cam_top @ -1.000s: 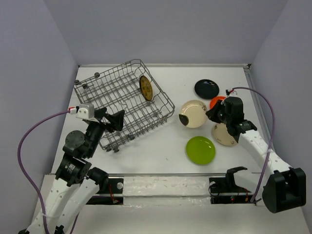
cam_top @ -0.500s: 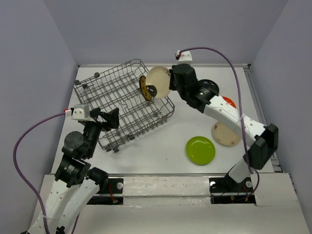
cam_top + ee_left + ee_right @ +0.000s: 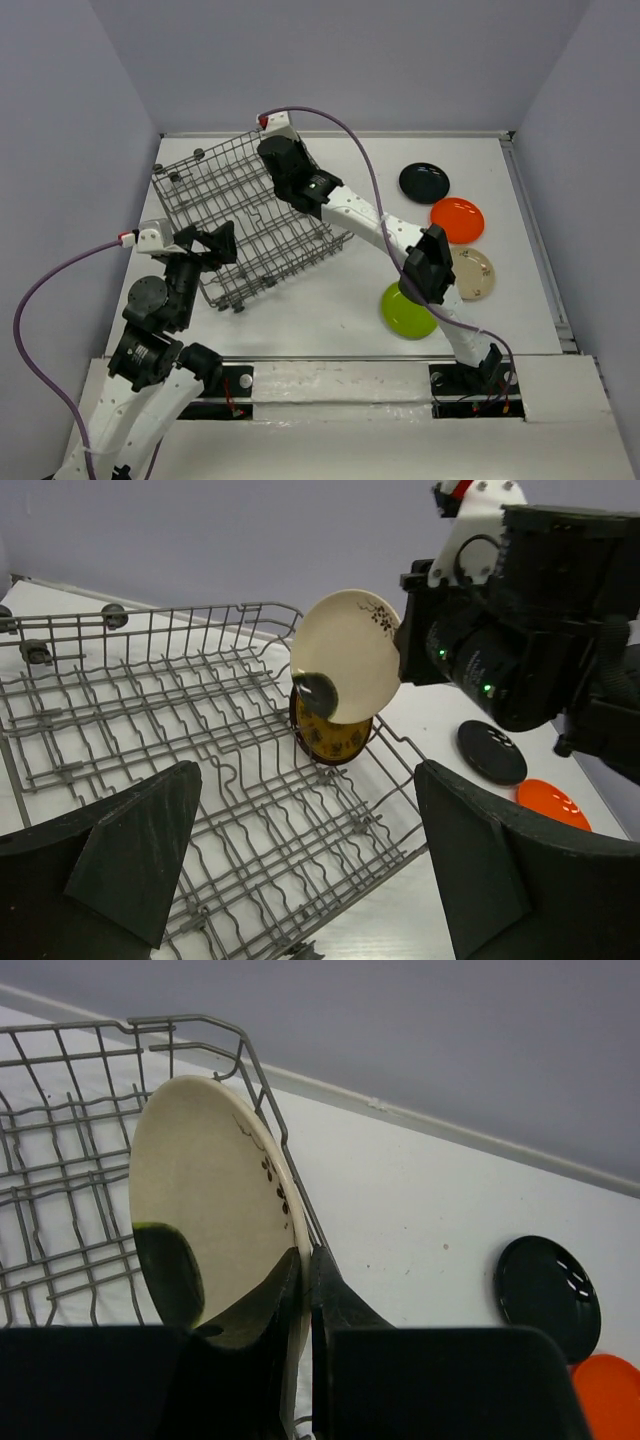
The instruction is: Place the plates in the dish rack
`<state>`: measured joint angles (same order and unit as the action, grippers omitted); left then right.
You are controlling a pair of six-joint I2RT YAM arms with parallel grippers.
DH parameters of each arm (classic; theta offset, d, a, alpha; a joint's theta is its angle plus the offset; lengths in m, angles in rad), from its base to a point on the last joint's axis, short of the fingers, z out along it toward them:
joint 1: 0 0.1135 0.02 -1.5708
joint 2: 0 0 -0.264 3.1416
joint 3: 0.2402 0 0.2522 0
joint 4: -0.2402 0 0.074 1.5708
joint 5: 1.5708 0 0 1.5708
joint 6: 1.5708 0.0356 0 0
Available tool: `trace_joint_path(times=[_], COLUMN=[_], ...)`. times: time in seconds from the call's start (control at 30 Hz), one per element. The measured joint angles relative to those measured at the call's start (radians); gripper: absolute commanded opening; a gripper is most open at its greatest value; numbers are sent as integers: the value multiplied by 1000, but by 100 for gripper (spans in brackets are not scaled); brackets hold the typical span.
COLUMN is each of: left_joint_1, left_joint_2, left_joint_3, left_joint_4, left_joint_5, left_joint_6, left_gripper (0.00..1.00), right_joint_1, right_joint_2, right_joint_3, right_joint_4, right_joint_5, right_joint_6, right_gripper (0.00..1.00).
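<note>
My right arm is swinging further left, carrying the cream plate (image 3: 350, 650) from the far-right rim of the dish rack (image 3: 215, 185) to a spot over its wires. The right gripper (image 3: 303, 1295) is clamping the plate's rim, holding it on edge above the tines, just beside the brown-yellow patterned plate (image 3: 332, 740) standing in the rack. I cannot tell whether the two are touching. The left gripper (image 3: 215, 245) is hovering at the rack's near side with its jaws wide apart and empty. The cream plate still needs lowering into a slot. The black plate (image 3: 424, 182), orange plate (image 3: 457, 219), beige plate (image 3: 472, 273) and lime green plate (image 3: 408, 312) are waiting on the table.
</note>
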<state>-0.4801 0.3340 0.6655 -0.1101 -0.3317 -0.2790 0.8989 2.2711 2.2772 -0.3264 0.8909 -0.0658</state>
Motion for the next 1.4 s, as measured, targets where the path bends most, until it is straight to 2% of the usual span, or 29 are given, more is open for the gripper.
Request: trace_joint_path(times=[0.2,0.8,1.07,1.33,1.4], left_joint_1=[-15,-18,-18,-18,-18], left_joint_2=[-11,-13,-13,-11,-11], left_joint_3=[1,3,3,3,3], left_joint_4=[-7,-8,-8,-8,-8], left_joint_5=[-17,-16,-12,-12,-12], left_joint_6=[-1,-1,-1,-1,-1], left_gripper=[99,99,99,99,99], right_joint_1=[13,33,46,73,82], right_joint_2=[110,252,266,297,301], right_joint_3=[99,155,157,162,157], right_joint_4=[-3,-8,-8,-2,13], right_joint_5=[36,36,35,62,69], right_joint_6=[-79,-87,-79,-89,-99], right_gripper=[7,7,7,25,27])
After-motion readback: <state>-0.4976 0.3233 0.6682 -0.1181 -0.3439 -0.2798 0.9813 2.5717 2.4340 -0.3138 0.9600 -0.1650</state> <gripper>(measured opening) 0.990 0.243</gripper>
